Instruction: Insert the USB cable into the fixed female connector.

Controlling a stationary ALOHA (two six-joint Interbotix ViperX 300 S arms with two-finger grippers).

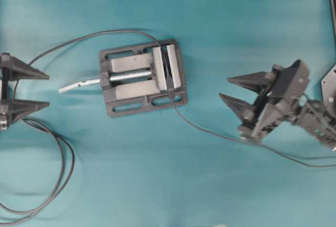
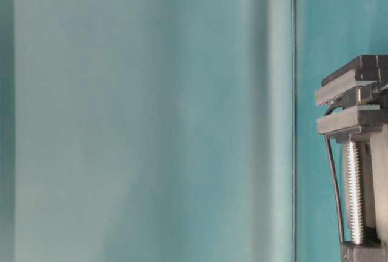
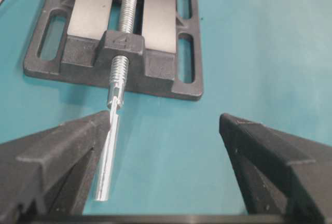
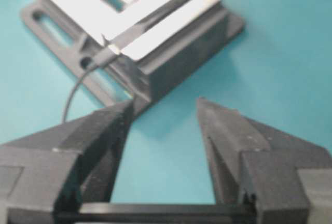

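Note:
The fixed female connector (image 1: 167, 74) is a small black block clamped between the jaws of the grey vise (image 1: 131, 91). Its long cable (image 1: 63, 164) loops away to the left. The USB cable (image 1: 210, 131) runs from the lower right, and its black plug (image 1: 171, 94) sits at the near end of the jaw gap against the connector. The plug also shows in the right wrist view (image 4: 106, 54) and the table-level view (image 2: 365, 94). My left gripper (image 1: 48, 89) is open and empty, left of the vise. My right gripper (image 1: 224, 88) is open and empty, right of the vise.
The vise's silver screw handle (image 1: 79, 84) sticks out toward my left gripper. In the left wrist view the handle (image 3: 108, 162) lies close beside the left finger (image 3: 62, 151). The looping cable's coils lie on the teal table at lower left.

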